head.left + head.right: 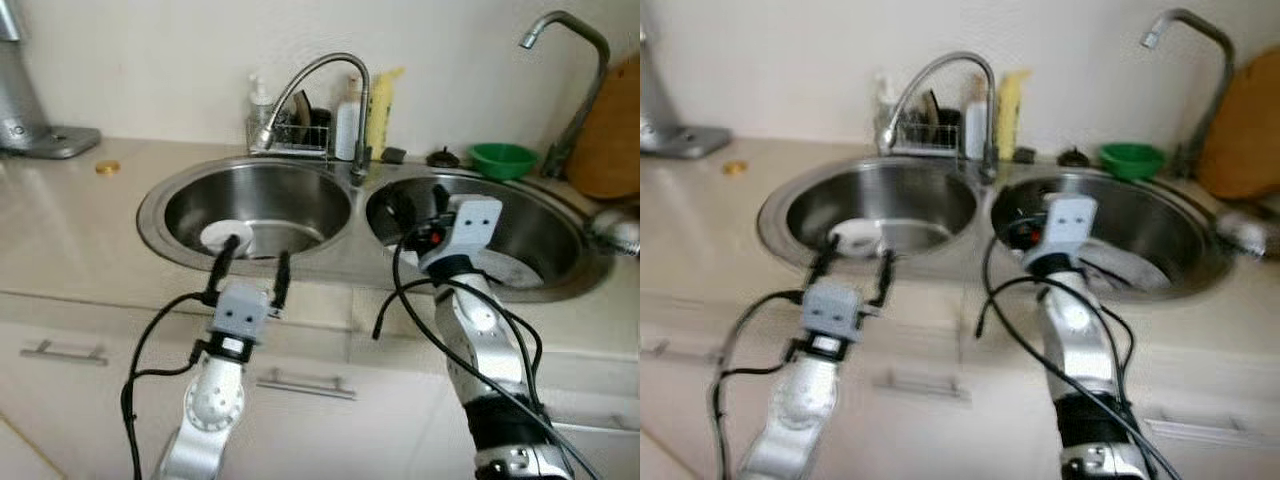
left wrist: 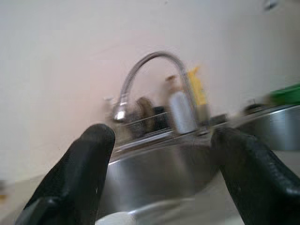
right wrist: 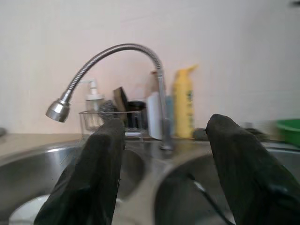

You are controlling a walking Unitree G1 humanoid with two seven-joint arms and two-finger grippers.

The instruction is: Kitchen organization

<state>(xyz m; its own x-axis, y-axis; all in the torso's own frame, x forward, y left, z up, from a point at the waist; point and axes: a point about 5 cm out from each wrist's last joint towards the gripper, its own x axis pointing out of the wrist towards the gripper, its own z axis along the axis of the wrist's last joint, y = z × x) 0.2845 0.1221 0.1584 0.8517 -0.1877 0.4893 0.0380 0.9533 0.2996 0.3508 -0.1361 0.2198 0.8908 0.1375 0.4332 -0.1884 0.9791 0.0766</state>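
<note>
A steel double sink [image 1: 355, 210] is set in the beige counter. In its left basin lies a white dish [image 1: 222, 236]. My left gripper [image 1: 252, 262] hovers open over the near rim of that basin, just in front of the dish, with nothing between its fingers [image 2: 79, 173]. My right gripper [image 1: 422, 207] is open too and reaches over the near-left part of the right basin, where a pale item [image 1: 520, 270] lies on the bottom. The right wrist view looks past its fingers [image 3: 93, 173] at the curved faucet [image 3: 117, 49].
Behind the sink stand a wire rack [image 1: 295, 135], a soap pump [image 1: 262, 100], a white bottle [image 1: 348, 125] and a yellow bottle [image 1: 380, 110]. A green bowl [image 1: 503, 158], a second tap [image 1: 570, 60] and a wooden board [image 1: 610, 130] are at right. A gold coin-like disc [image 1: 107, 167] lies at left.
</note>
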